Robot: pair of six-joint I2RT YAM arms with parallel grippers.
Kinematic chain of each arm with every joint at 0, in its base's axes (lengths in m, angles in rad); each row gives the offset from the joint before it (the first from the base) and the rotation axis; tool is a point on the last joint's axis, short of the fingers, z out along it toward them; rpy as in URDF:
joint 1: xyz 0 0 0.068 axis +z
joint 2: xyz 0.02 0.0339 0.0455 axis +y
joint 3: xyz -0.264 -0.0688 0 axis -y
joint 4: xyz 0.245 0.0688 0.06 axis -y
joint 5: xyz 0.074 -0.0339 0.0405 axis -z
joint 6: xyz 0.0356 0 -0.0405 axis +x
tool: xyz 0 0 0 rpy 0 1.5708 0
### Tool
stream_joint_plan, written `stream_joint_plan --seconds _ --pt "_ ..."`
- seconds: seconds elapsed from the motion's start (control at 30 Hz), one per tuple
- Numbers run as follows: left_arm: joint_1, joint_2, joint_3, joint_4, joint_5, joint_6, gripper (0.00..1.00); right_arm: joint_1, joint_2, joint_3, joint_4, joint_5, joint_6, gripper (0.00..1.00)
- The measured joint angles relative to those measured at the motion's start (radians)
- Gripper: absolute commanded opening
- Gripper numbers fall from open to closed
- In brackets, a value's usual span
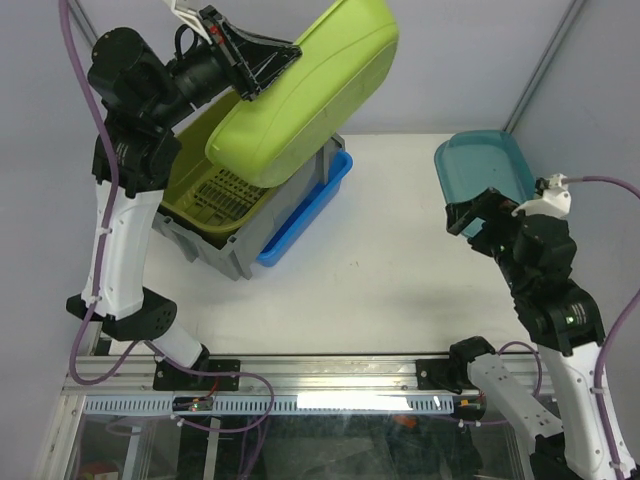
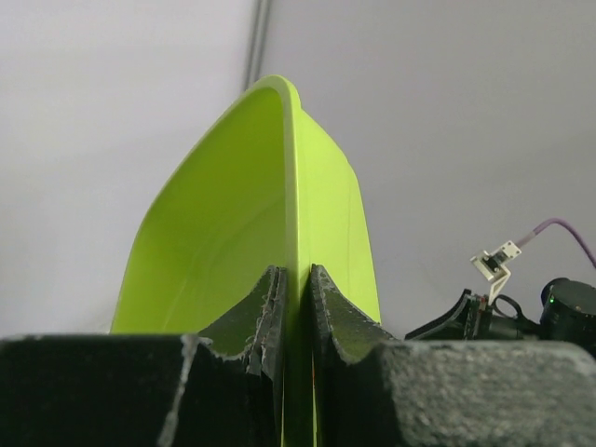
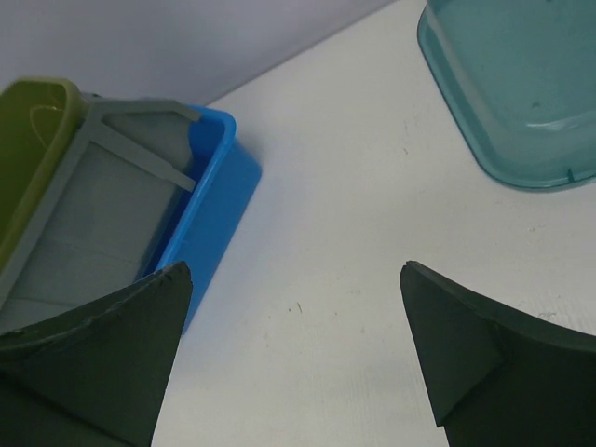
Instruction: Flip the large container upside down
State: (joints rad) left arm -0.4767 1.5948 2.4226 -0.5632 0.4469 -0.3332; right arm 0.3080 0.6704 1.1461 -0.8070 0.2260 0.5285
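The large grey crate (image 1: 207, 250) stands open side up at the left, with the olive-green slotted basket (image 1: 215, 190) inside it. It also shows in the right wrist view (image 3: 102, 205), against a blue tub (image 3: 219, 186). My left gripper (image 1: 262, 65) is shut on the rim of a lime-green tub (image 1: 310, 90) and holds it tilted high above the crate. In the left wrist view the fingers (image 2: 270, 307) pinch the tub's wall (image 2: 233, 223). My right gripper (image 1: 478, 222) is open and empty over the bare table, right of the crate (image 3: 293, 270).
The blue tub (image 1: 305, 205) lies along the crate's right side. A teal tub (image 1: 482, 165) sits at the back right, just beyond my right gripper; it also shows in the right wrist view (image 3: 521, 93). Grey walls stand behind the table.
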Motion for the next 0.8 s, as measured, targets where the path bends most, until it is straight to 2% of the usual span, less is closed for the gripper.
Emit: stream_joint_plan --seconds 0.2,0.43,0.57,0.8 --pt "-0.035 0.051 -0.028 0.148 0.085 -0.136 0.0 0.0 -0.077 0.04 -0.02 0.1 0.0 0.99" --pt "-0.233 0.056 -0.13 0.241 0.048 -0.141 0.0 0.0 -0.138 0.058 -0.04 0.193 -0.004 0.99" --pt "-0.312 0.044 -0.285 0.294 0.008 -0.135 0.0 0.0 -0.166 0.071 -0.058 0.242 -0.009 0.99" --pt "-0.335 0.029 -0.662 0.468 -0.058 -0.219 0.0 0.0 -0.222 0.071 -0.082 0.322 -0.011 0.99"
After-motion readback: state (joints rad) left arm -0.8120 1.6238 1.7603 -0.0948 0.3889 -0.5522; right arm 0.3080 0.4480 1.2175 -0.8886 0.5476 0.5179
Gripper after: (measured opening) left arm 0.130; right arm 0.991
